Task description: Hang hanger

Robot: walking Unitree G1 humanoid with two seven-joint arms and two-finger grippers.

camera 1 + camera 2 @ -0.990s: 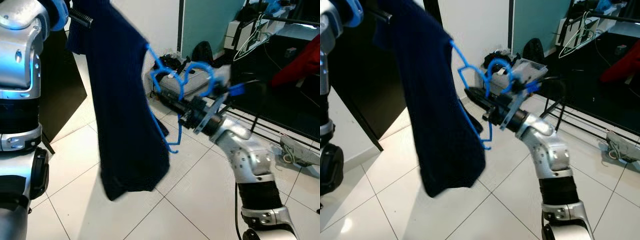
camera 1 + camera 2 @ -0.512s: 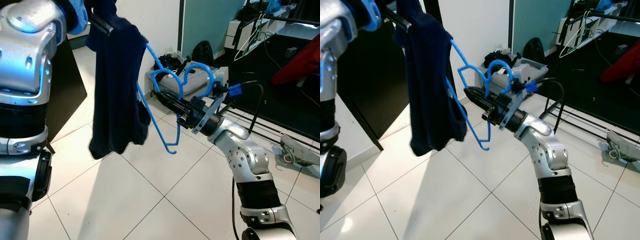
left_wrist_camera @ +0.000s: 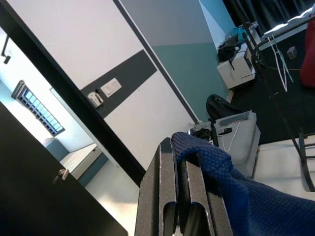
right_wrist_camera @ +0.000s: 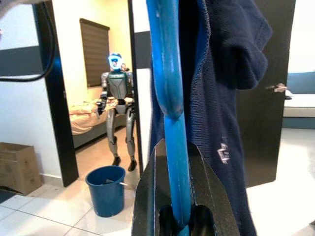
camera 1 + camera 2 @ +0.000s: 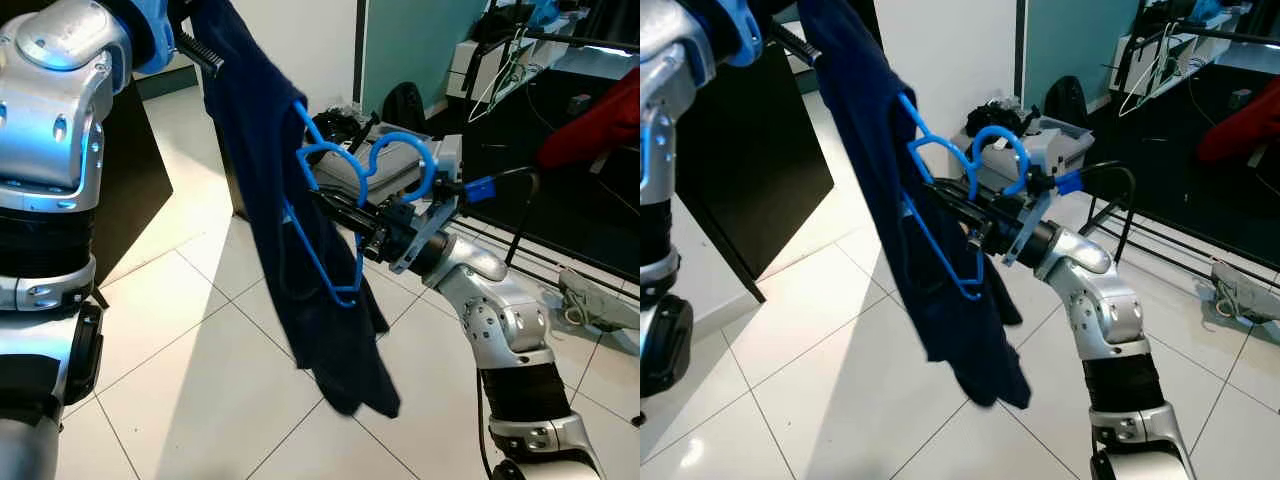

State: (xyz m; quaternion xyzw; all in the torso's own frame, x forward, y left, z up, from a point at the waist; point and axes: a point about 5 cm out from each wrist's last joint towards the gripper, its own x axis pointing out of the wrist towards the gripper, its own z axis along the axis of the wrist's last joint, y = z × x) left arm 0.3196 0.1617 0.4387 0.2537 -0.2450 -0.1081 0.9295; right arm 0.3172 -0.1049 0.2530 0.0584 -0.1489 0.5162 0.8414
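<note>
The right gripper (image 5: 322, 197) is clamped on a blue hanger (image 5: 330, 215), its two black fingers (image 4: 147, 196) pressed against the plastic bar between them. A dark blue garment (image 5: 300, 260) drapes just beyond those fingertips and partly over the hanger — it stands between the gripper and the white tiled floor (image 5: 190, 390) below. Raised high, the left gripper (image 5: 200, 50) pinches the garment's top edge, fingers (image 3: 162, 196) closed on the knit fabric. Behind the right arm sit a grey plastic bin (image 5: 395, 170) and a black rack (image 5: 520, 225), with a white wire hanger (image 5: 500, 85) farther back. A black door (image 5: 130, 170) lies past the left arm. The right wrist view looks through a doorway — another humanoid robot (image 4: 117, 105) stands behind a blue bucket (image 4: 108, 189), a cardboard box (image 4: 15, 164) nearby.
</note>
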